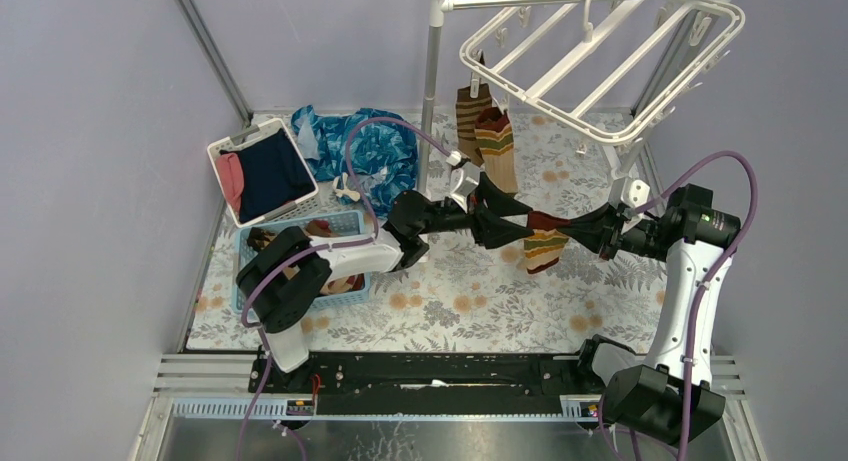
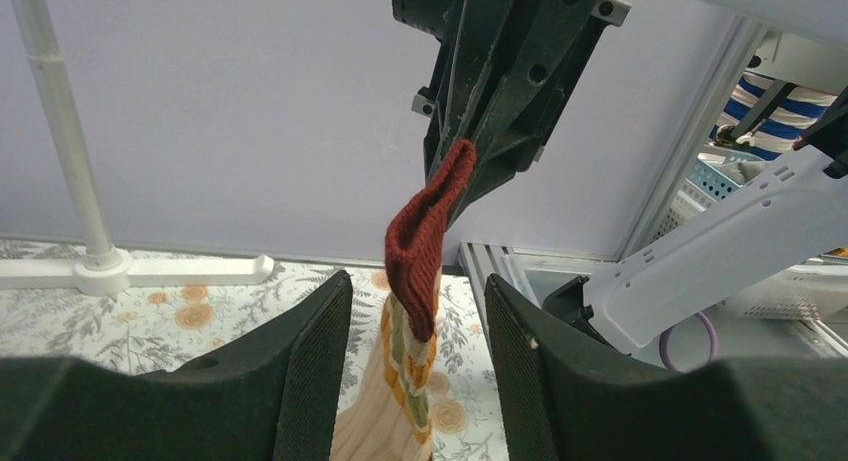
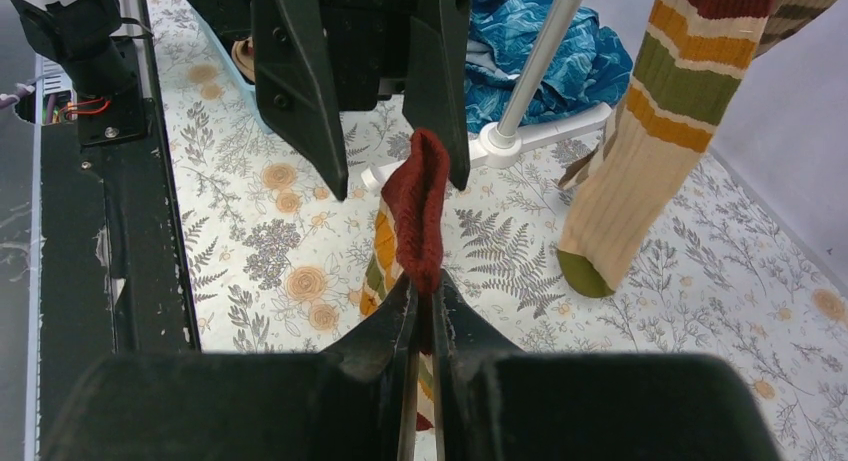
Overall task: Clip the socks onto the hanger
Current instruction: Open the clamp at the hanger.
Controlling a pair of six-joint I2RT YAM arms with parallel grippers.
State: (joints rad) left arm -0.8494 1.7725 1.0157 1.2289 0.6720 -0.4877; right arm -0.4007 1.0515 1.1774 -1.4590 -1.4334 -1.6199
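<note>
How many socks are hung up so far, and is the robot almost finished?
Done: two socks hang clipped to the hanger. In hand: the right gripper pinches a third sock by its red cuff, and the left gripper has its open fingers on either side of that cuff. Left: that sock needs clipping up, and more socks seem to wait in the blue basket. So not nearly finished.

Tally, bench and rack

Socks in plain sight, three: brown-striped sock (image 1: 468, 109), banded sock (image 1: 497, 149), red-cuffed sock (image 1: 545, 246). Hanger (image 1: 600, 76), one. Baskets, two: white basket (image 1: 226, 146) and blue basket (image 1: 346, 221), whose brown contents can't be counted. Blue cloth (image 1: 378, 153), one. Rack poles (image 1: 433, 81), two. Pincers, two: left pincer (image 2: 415, 311), right pincer (image 3: 422, 301).
</note>
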